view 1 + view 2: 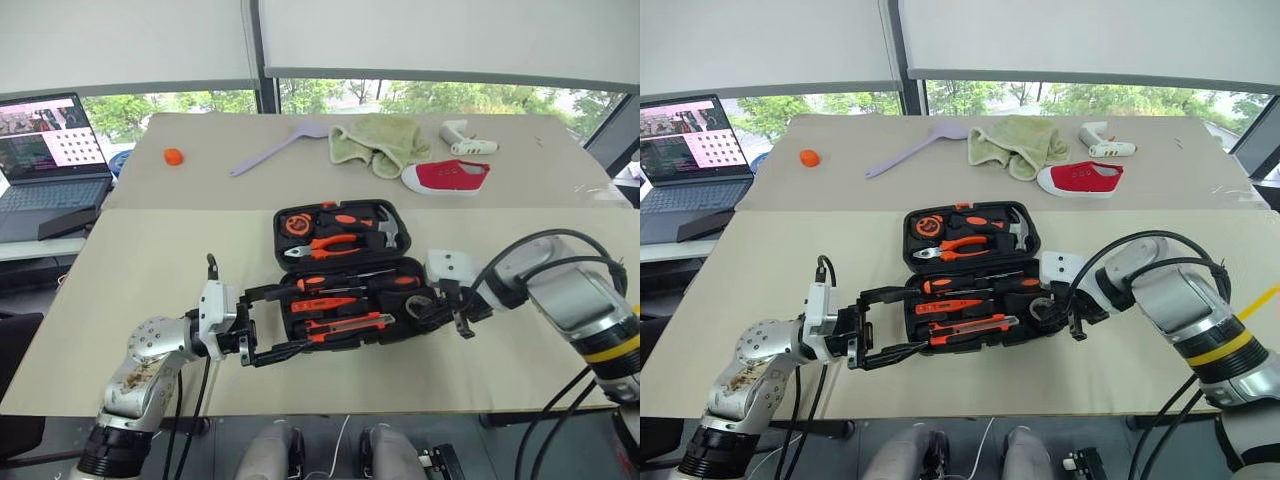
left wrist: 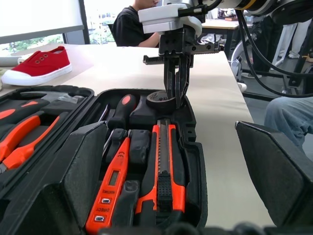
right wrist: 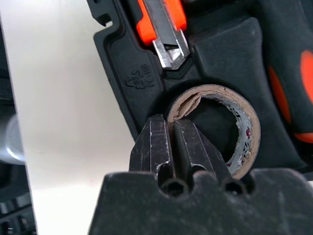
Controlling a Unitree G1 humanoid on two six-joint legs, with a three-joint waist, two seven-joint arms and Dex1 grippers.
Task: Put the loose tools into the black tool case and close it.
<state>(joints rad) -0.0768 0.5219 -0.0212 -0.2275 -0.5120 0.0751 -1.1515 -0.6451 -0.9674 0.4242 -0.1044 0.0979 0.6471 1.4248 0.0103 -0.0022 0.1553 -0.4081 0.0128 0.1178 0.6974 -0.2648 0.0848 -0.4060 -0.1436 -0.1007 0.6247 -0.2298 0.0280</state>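
Left tool (image 1: 262, 325) is sitting wide open at the near-left corner of the black tool case (image 1: 340, 275), one finger against the case edge, gripping nothing. The case is lying open on the tabletop (image 1: 150, 300). Near half is holding the utility knife (image 1: 345, 325), slim orange screwdriver (image 1: 322, 304) and the two black-orange screwdrivers (image 1: 345, 282). Far half is carrying pliers (image 1: 325, 246), hammer (image 1: 390, 228) and tape measure (image 1: 296, 224).

Right tool (image 3: 172, 139) is pinching the wall of the small black tape roll (image 3: 215, 125), one finger inside the cardboard core, one outside. The roll is sitting in its round recess at the right end of the near half, next to the knife tip. Fingers look barely parted, so the grip is probably just loosening.

Judgement: final placement step, all loose tools appear seated. Next move calls for releasing the roll, lifting the right tool clear, then folding the far half over. The left tool probably needs to steady the base.

Beyond the case: lilac spatula (image 1: 275, 148), green cloth (image 1: 380, 140), red shoe (image 1: 447, 176), laptop (image 1: 50, 150) off left.
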